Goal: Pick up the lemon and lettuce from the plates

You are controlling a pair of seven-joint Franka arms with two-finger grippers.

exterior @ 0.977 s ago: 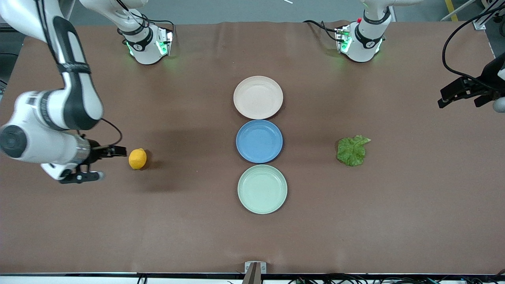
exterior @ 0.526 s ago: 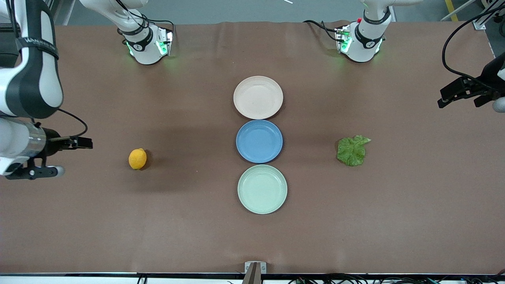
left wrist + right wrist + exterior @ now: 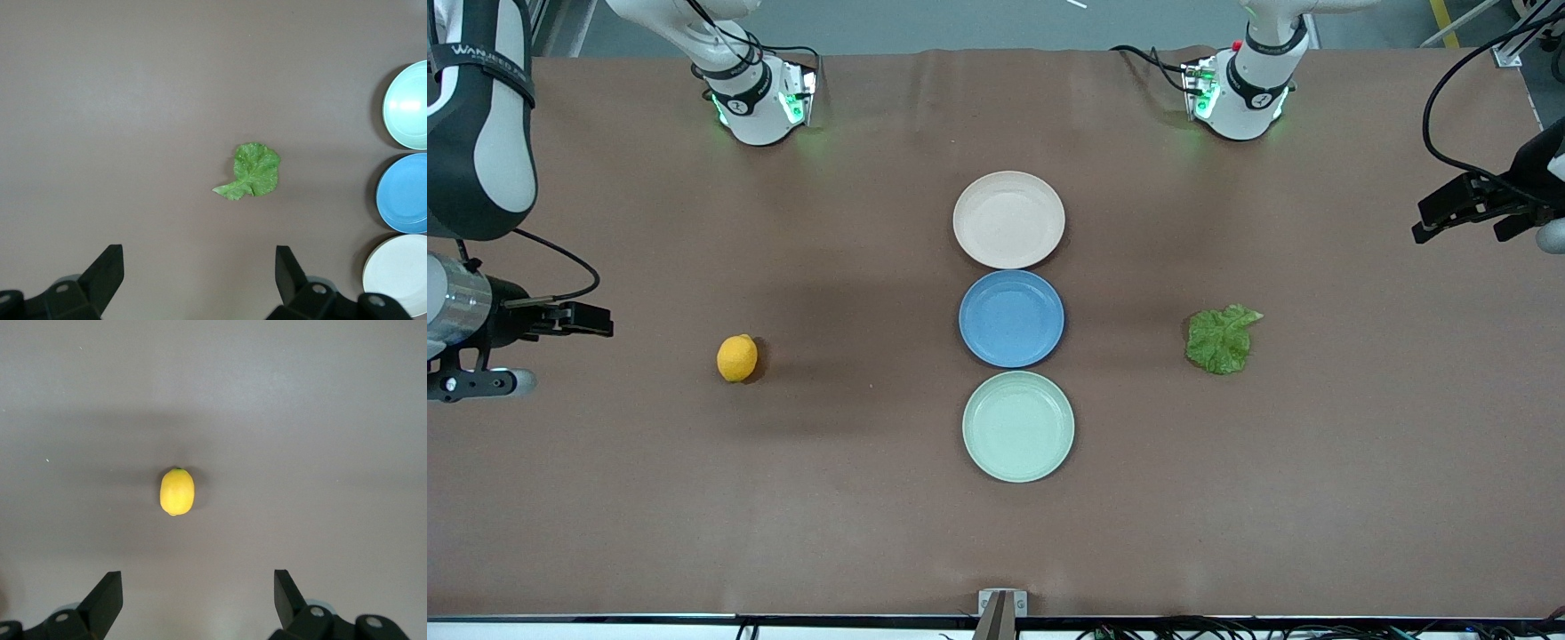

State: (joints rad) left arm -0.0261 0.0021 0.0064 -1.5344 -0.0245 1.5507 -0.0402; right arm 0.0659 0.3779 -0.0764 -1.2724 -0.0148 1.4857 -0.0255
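The lemon (image 3: 736,357) lies on the bare table toward the right arm's end and shows in the right wrist view (image 3: 177,491). The lettuce (image 3: 1221,339) lies on the bare table toward the left arm's end and shows in the left wrist view (image 3: 253,171). The beige-pink plate (image 3: 1008,220) and the mint green plate (image 3: 1018,427) hold nothing. My right gripper (image 3: 560,351) is open and empty, over the table's end, apart from the lemon. My left gripper (image 3: 1463,233) is open and empty, over the other end, apart from the lettuce.
A blue plate (image 3: 1011,318) lies between the two task plates in a row down the table's middle, and it holds nothing. The two arm bases (image 3: 760,98) (image 3: 1240,89) stand along the table's edge farthest from the front camera.
My right gripper has drawn back from just beside the lemon toward the right arm's end of the table. The lemon, lettuce, plates and left arm have not moved.
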